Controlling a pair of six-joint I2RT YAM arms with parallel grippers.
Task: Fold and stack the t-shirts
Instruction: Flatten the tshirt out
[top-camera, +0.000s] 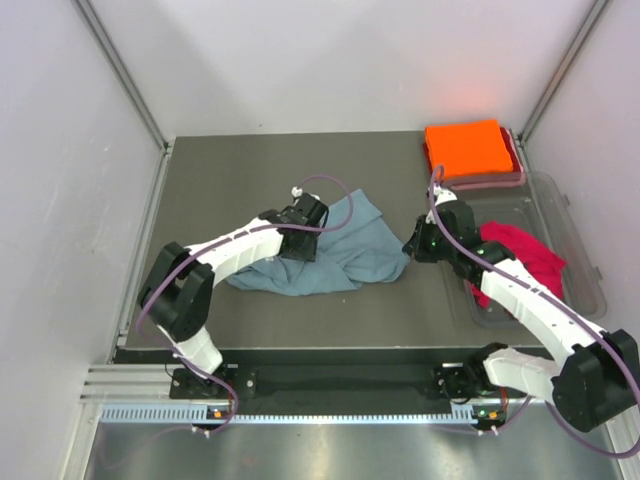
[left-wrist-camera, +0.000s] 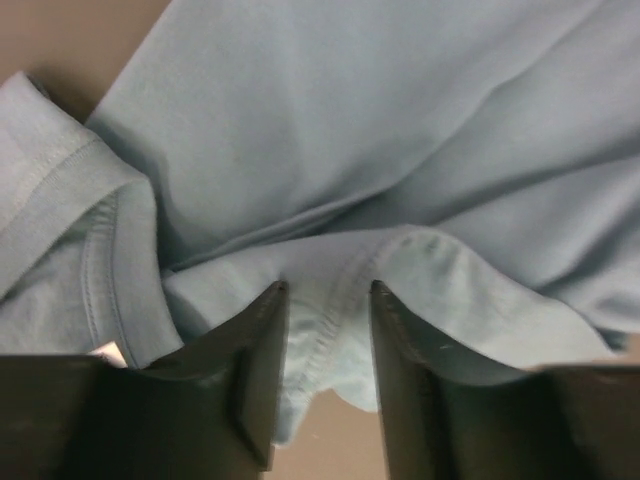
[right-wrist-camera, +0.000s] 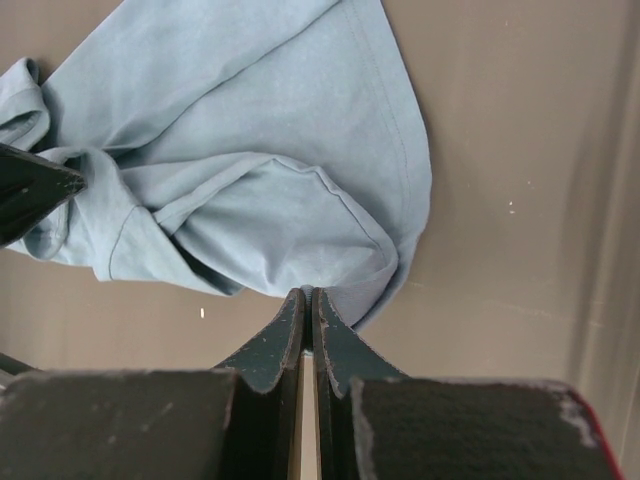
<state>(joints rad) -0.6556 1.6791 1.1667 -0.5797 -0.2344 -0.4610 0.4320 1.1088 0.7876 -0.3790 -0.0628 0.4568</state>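
**Left of the table.** The left gripper (left-wrist-camera: 325, 292) stands over the near-left part of the dusty grey-blue t-shirt (top-camera: 345, 255), which lies crumpled at the middle of the table (top-camera: 220, 180). Its jaws are about a third spread and straddle a stitched hem ridge. No pinch on the cloth is visible. The straddle probably places the fingers to take the hem, so the garment can be spread before folding.

**Centre to right.** The right gripper (right-wrist-camera: 308, 295) meets the shirt's right-hand tip with its jaws pressed together. Whether a thin layer is caught between them cannot be told. A hold at that opposite edge would let the two arms draw the cloth flat.

**Right edge.** The orange t-shirt (top-camera: 465, 145) lies folded square at the far right corner, apparently the start of the stack. The crimson red t-shirt (top-camera: 525, 255) lies bunched in the clear tub (top-camera: 575, 230) along the right edge, not yet folded.

**Views compared.** Only the overhead view shows the orange and red shirts and both arms together. The left wrist view alone shows the hem between the fingers. The right wrist view alone shows the closed fingertips at the cloth's edge.
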